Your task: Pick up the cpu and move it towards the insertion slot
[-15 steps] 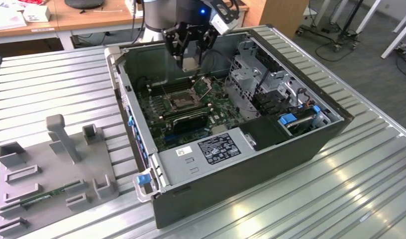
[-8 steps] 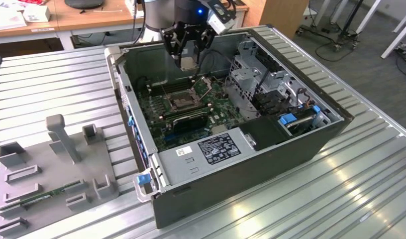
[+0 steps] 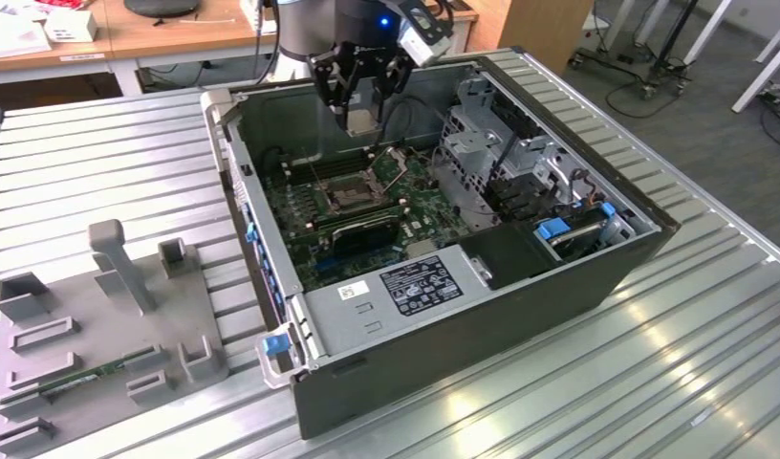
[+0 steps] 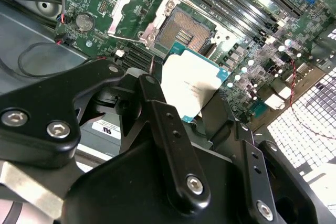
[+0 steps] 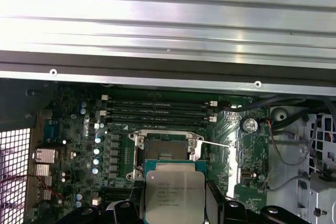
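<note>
The gripper (image 4: 191,111) grasps the cpu (image 4: 190,84) by its edges at the frame centre of the second wrist view. Just beyond, the open insertion slot (image 4: 185,31) sits on the motherboard (image 4: 247,61). Keep the chip level and square to the socket frame, clear of the raised load plate (image 4: 137,11).
</note>
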